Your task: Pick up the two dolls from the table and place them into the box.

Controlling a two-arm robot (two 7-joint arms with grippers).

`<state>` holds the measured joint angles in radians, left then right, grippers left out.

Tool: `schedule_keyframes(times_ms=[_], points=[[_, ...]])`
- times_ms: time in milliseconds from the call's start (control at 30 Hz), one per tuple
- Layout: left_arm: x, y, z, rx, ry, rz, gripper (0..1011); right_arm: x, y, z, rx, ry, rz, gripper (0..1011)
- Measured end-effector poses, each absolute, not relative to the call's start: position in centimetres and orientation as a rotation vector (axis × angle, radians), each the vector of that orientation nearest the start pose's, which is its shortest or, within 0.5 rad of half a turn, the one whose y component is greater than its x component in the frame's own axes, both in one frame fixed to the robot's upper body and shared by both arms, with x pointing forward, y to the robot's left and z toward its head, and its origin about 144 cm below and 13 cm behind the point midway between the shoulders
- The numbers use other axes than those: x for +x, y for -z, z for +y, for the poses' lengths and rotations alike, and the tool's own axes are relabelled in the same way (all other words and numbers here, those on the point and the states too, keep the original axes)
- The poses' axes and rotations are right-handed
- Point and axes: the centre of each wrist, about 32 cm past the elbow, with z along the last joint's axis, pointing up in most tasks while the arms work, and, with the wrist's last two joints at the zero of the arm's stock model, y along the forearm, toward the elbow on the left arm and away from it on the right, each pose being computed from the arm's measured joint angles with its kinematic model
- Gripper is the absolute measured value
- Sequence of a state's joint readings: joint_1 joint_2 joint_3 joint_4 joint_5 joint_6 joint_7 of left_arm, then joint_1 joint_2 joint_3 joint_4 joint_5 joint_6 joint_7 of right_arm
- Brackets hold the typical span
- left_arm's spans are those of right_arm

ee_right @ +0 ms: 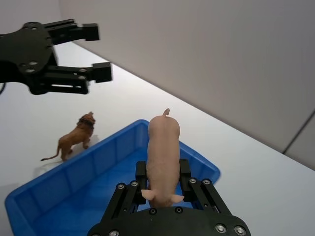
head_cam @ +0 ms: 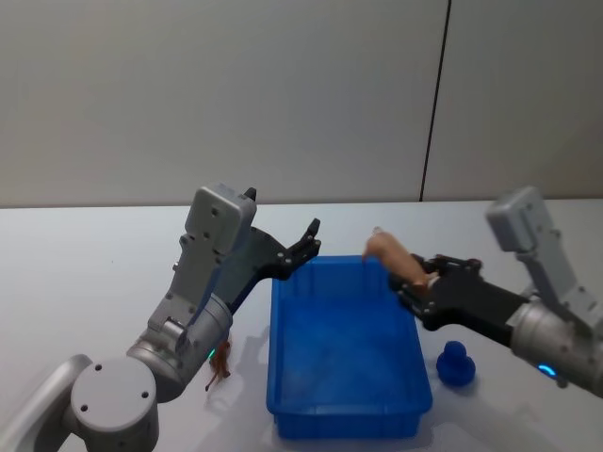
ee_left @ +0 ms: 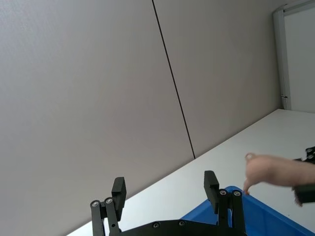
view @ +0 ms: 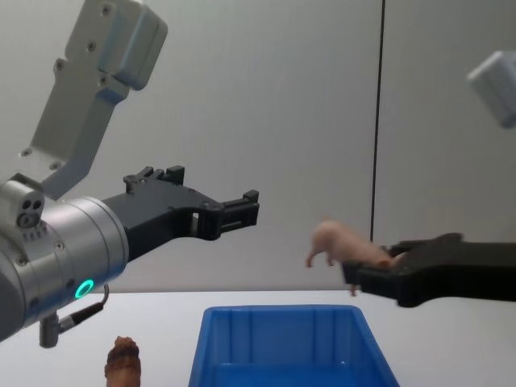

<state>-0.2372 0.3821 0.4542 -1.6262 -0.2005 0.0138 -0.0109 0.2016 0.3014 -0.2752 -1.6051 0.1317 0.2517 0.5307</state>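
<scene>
The pale pink doll (head_cam: 389,256) (ee_right: 164,145) (view: 342,243) hangs in the air with my right gripper (head_cam: 412,282) (ee_right: 163,183) (view: 364,278) shut on its head end, above the far right rim of the blue box (head_cam: 344,350) (ee_right: 74,164) (view: 282,343). Left of the box, the brown doll (head_cam: 220,363) (ee_right: 75,140) (view: 122,359) stands on the white table (head_cam: 94,254), partly hidden behind my left arm in the head view. My left gripper (head_cam: 307,245) (ee_left: 165,189) (ee_right: 98,51) (view: 246,208) is open, raised over the box's far left corner with nothing between its fingers.
A small blue figure (head_cam: 457,363) sits on the table just right of the box. A grey wall rises behind the table. The box's inside holds nothing that I can see.
</scene>
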Motion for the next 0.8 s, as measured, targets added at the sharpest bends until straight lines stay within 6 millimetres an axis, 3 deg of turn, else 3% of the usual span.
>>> schedule_keyframes(times_ms=[167, 367, 467, 800], points=[[49.2, -120.4, 19.8, 0.061, -1.124, -0.268, 1003, 51.0, -120.7, -21.4, -0.256, 0.747, -0.041, 390], [49.2, -120.4, 19.8, 0.061, -1.124, -0.268, 1003, 51.9, -120.4, -20.1, -0.284, 0.716, -0.036, 548], [49.2, -120.4, 19.8, 0.061, -1.124, -0.268, 1003, 52.1, -120.4, -19.9, -0.29, 0.713, -0.036, 710], [49.2, -120.4, 19.8, 0.061, -1.124, -0.268, 1003, 52.4, -120.1, -20.3, -0.304, 0.746, -0.045, 956]])
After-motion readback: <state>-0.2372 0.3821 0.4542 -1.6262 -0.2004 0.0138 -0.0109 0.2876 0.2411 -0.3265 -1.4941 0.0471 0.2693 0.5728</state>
